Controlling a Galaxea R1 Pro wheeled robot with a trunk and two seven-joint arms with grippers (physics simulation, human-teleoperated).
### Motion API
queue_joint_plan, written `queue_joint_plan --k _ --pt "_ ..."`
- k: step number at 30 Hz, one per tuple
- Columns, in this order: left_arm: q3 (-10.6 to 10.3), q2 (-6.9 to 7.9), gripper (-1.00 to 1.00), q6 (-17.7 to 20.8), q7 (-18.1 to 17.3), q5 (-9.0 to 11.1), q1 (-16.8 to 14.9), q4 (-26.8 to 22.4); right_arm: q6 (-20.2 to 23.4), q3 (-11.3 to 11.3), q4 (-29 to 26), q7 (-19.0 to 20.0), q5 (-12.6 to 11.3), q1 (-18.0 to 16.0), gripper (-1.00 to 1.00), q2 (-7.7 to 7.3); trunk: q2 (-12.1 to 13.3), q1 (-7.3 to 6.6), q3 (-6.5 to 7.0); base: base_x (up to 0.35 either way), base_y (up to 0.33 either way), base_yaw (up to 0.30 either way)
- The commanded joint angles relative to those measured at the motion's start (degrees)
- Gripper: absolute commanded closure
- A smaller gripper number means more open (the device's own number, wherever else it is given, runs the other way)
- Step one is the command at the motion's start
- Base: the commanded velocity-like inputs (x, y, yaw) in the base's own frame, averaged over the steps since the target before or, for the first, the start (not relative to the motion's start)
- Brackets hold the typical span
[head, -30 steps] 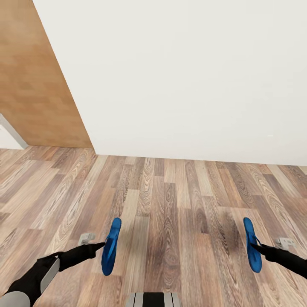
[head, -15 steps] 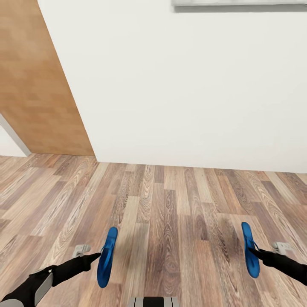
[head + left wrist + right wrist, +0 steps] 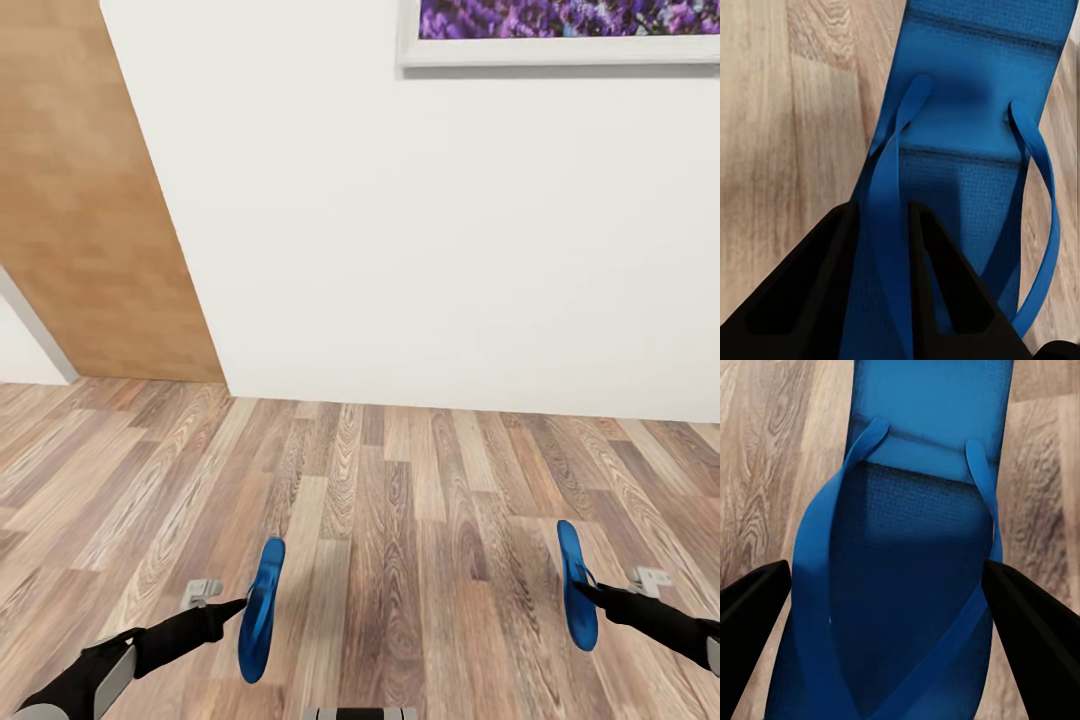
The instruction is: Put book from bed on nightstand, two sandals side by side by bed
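The robot is carrying one blue sandal in each gripper over the wood-plank floor point(image 3: 400, 520), facing a white wall point(image 3: 420, 250) with a purple picture point(image 3: 560, 30) at the upper right of the frame and a wooden panel point(image 3: 90, 220) at the upper left. The left gripper point(image 3: 240, 606) is clamping the left sandal point(image 3: 262, 608) at the lower left of the head view; in the left wrist view its black fingers point(image 3: 810, 300) are pinching one strap of that sandal point(image 3: 967, 120). The right gripper point(image 3: 585, 590) is gripping the right sandal point(image 3: 576, 585) at the lower right; in the right wrist view its fingers point(image 3: 754, 607) are sitting wide apart on either side of the sandal point(image 3: 915, 585), so the hold looks to be on the edges or straps.

Both sandals are hanging on edge, well apart from each other and clear of the floor.

This looks like the transport step. To do it well, the base should be turning smoothly toward the bed while the arms hold level, since a strap grip could let a sandal swing or slip. On arrival, rotating each sandal flat and bringing the arms nearer together would set the pair side by side.
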Motion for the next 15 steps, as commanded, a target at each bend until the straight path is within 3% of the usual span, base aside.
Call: queue_joint_plan --k 1,15 --pt "-0.11 0.01 1.0 0.33 0.11 0.26 -0.01 0.0 -0.45 0.54 0.23 0.25 -0.29 -0.09 1.0 0.03 0.0 -0.03 0.18 0.0 0.0 0.0" --pt "-0.11 -0.35 1.0 0.33 0.16 0.17 -0.01 0.09 -0.56 0.55 0.23 -0.18 -0.46 -0.09 1.0 0.03 0.18 -0.39 3.28 0.0 0.0 0.0"
